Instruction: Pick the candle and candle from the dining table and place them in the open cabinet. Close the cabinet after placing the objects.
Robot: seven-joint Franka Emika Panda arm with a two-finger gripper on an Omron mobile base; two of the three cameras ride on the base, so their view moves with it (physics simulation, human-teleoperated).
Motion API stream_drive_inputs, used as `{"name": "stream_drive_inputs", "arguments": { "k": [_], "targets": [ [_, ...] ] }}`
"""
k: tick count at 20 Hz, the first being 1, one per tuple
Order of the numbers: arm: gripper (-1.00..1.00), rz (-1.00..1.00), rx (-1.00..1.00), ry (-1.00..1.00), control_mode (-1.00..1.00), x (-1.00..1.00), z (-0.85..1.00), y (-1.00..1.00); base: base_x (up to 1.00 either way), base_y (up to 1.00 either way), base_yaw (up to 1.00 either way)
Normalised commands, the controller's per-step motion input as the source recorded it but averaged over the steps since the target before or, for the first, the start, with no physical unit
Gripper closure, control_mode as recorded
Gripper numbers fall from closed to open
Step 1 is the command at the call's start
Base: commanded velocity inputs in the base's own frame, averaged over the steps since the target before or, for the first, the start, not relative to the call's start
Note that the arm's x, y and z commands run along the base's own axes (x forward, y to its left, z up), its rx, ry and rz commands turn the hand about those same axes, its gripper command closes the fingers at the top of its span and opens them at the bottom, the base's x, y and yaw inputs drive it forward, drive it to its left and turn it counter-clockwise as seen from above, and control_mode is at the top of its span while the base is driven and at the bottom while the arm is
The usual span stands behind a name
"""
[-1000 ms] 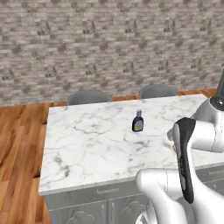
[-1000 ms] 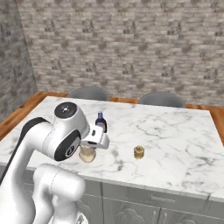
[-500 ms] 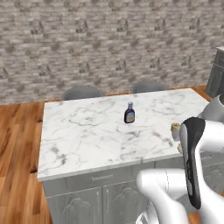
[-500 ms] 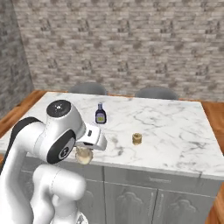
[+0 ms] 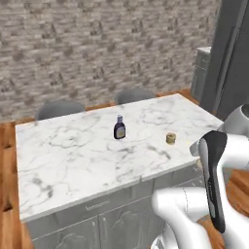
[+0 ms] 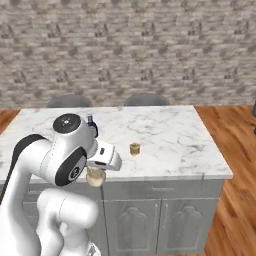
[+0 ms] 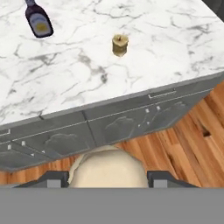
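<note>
Cream candle [image 7: 108, 168] in gripper [image 7: 107, 178], off table edge [image 7: 131, 105]

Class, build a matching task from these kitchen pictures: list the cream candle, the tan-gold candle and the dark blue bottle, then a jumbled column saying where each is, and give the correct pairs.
Things:
1. cream candle
2. tan-gold candle
3. dark blue bottle

Places:
A. upright on the marble, close to the chairs' side
B. between the gripper fingers, off the dining table
C. alone on the marble, nearer the front edge

Pairs: 1-B, 2-C, 3-A
</note>
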Motion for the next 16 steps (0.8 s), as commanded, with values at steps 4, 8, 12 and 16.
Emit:
{"name": "stream_drive_inputs", "arguments": {
  "k": [4, 8, 12, 16],
  "targets": [
    [1.00, 0.00, 0.00, 0.00, 1.00, 0.00, 0.00, 0.00, -0.20, 0.00, -0.45],
    [1.00, 0.00, 0.00, 0.00, 1.00, 0.00, 0.00, 0.00, -0.24, 0.00, -0.47],
    [1.00, 0.00, 0.00, 0.00, 1.00, 0.00, 0.00, 0.00, -0.16, 0.00, -0.47],
    [1.00, 0.00, 0.00, 0.00, 1.00, 0.00, 0.00, 0.00, -0.10, 0.00, -0.46]
  ]
}}
